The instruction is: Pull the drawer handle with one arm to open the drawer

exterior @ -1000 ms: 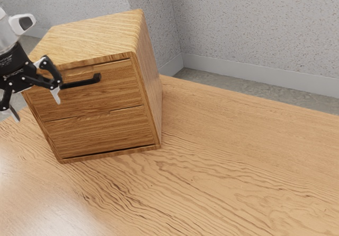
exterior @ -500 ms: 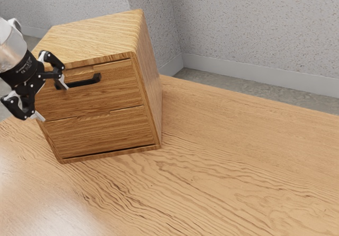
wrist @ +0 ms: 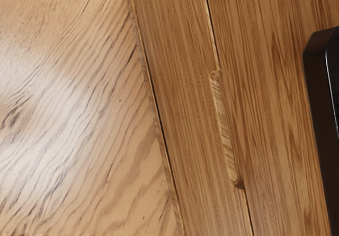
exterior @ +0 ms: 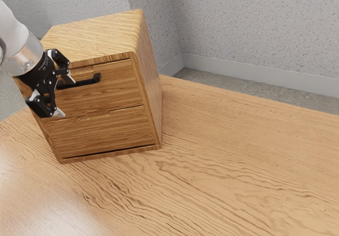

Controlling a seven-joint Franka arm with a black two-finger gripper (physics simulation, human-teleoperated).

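At about ten o'clock in the exterior view, a wooden cabinet [exterior: 106, 32] stands on the table [exterior: 222, 167], with its two drawer fronts facing six o'clock. The upper drawer [exterior: 108, 93] looks flush with the cabinet face, and its black handle [exterior: 82, 80] lies across it. The gripper [exterior: 61, 94] comes in from nine o'clock with its fingers [exterior: 68, 76] spread wide, gripping nothing. The upper finger sits at the handle's nine o'clock end, though I cannot tell if they touch. The other finger hangs before the upper drawer. The wrist view shows the handle [wrist: 320, 119], the lower drawer's notch [wrist: 225, 135] and the table [wrist: 69, 114].
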